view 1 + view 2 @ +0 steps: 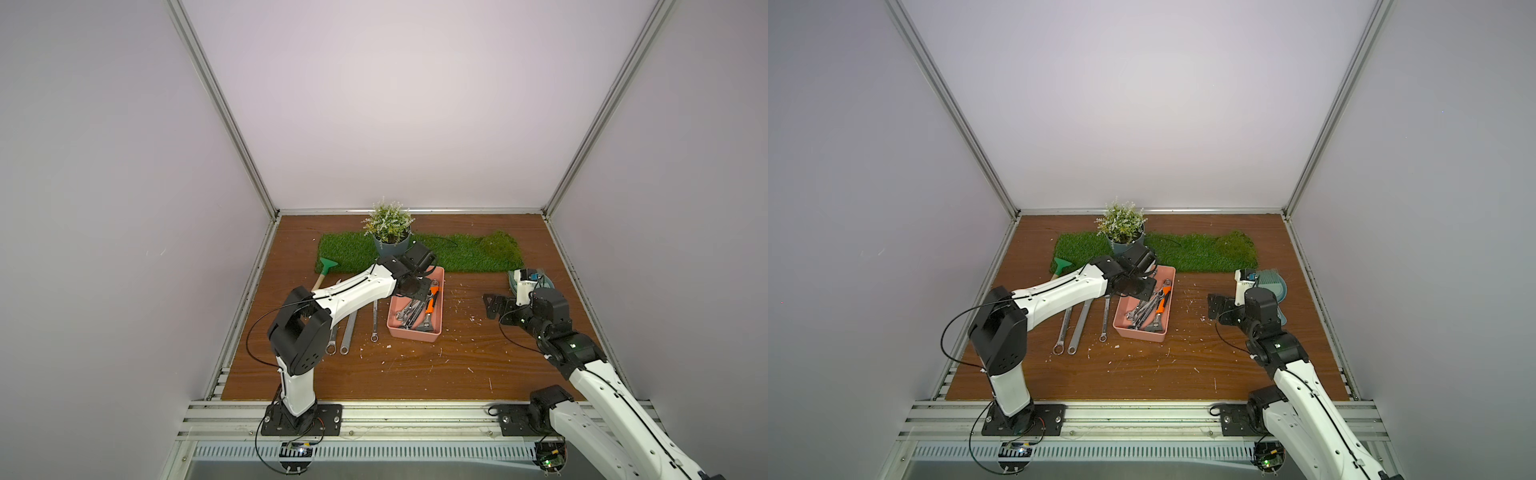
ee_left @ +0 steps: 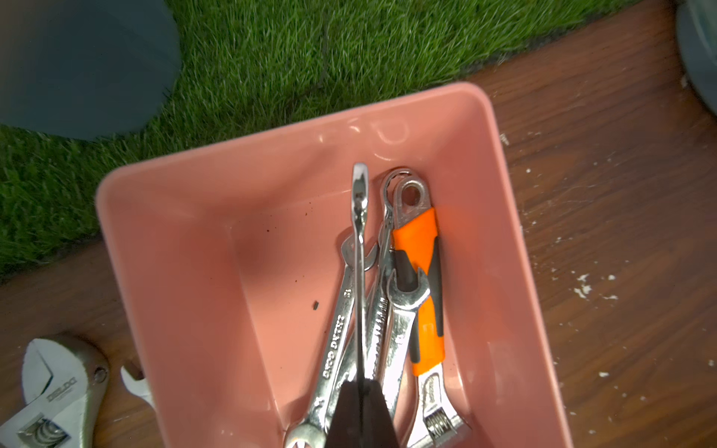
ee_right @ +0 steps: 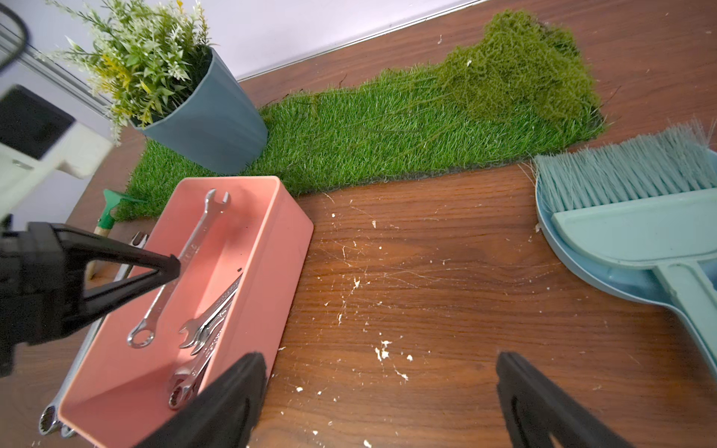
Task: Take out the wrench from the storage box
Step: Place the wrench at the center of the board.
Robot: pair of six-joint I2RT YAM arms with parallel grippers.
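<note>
Right wrist: left gripper (image 3: pixel 174 267) clamps slim silver wrench (image 3: pixel 198 236) mid-shaft, over salmon-pink plastic storage box (image 3: pixel 289 267), clear of walls; right gripper (image 3: pixel 380 360) wide.

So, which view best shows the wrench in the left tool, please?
Right wrist view: the wrench shows broadside, both ends visible. The left wrist view shows it edge-on; in both top views it is indistinct.

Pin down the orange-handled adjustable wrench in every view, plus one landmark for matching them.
In a top view: the orange-handled wrench lies in the storage box, against its right wall.
In a top view: wrench in the same spot.
Left wrist: in the box, between steel wrenches and a wall, wrench at.
Right wrist: not visible.
Shared landmark: the pink box, at the grass mat's edge.
</note>
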